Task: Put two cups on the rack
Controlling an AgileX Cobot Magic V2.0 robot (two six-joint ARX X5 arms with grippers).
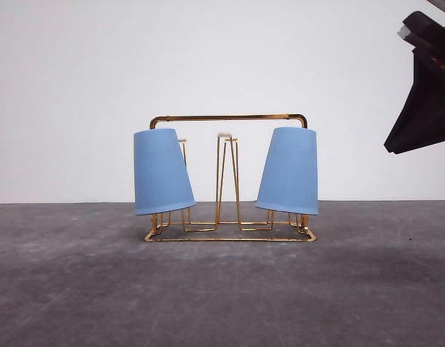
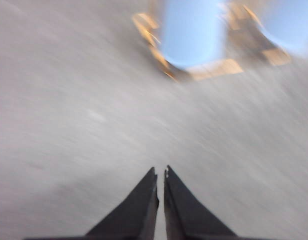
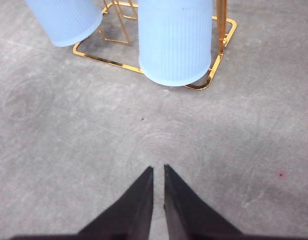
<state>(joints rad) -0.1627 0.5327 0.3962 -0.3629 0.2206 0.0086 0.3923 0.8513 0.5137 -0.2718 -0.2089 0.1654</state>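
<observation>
The gold wire rack (image 1: 230,117) stands mid-table. Two light-blue ribbed cups hang upside down on its prongs, each leaning outward: one on the left (image 1: 161,172), one on the right (image 1: 289,170). My right gripper (image 3: 158,170) hovers over bare table short of the rack, fingers shut on nothing, with the nearer cup (image 3: 175,40) and the base wire (image 3: 106,60) ahead of it. In the blurred left wrist view my left gripper (image 2: 160,172) is also shut and holds nothing, a cup (image 2: 191,32) far ahead. The right arm (image 1: 425,94) hangs high at the right edge.
Grey table (image 1: 222,289) stretches all around the rack, with a plain white wall behind. A small pink speck (image 3: 280,174) lies on the surface near the right gripper.
</observation>
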